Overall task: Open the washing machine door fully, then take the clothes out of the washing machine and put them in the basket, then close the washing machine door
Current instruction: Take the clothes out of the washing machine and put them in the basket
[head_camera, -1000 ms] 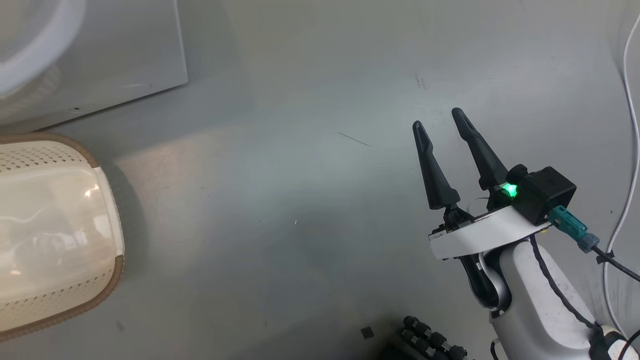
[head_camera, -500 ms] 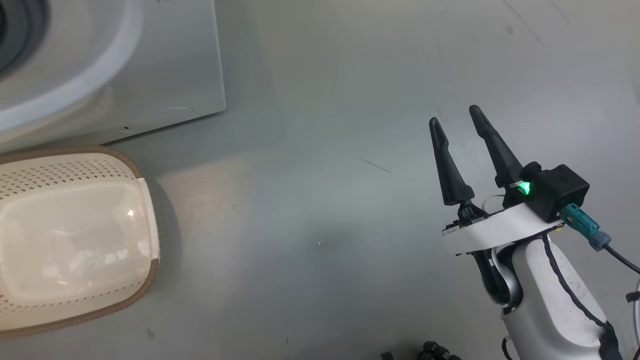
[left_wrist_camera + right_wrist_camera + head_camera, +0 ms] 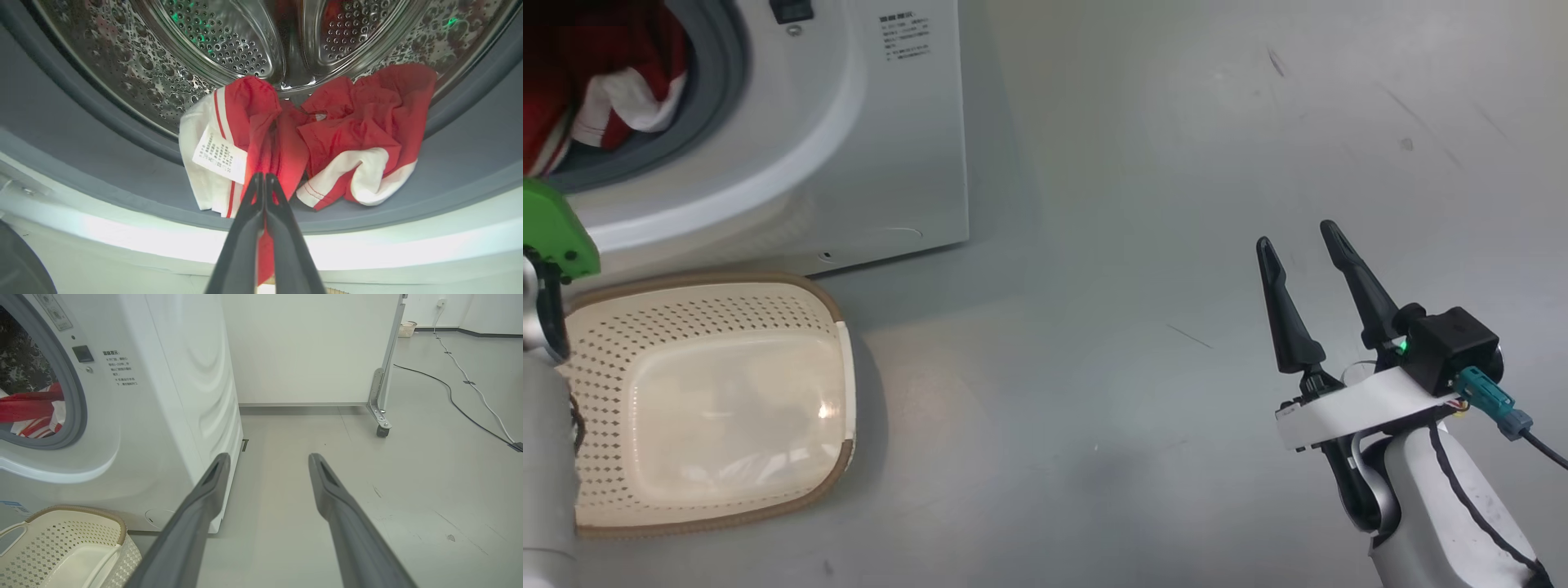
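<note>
Left wrist view: left gripper (image 3: 261, 177), long dark fingers pressed together, pinching a fold of the bright red, white-trimmed soft clothes (image 3: 355, 122). Heap lies at 6 o'clock on the grey rubber ring of the big white front-loading washing machine (image 3: 408, 249). Head view: right gripper (image 3: 1296, 237) at 4 o'clock, fingers spread apart over floor. Cream perforated plastic basket (image 3: 711, 327) at 8 o'clock, just beside the machine's front.
</note>
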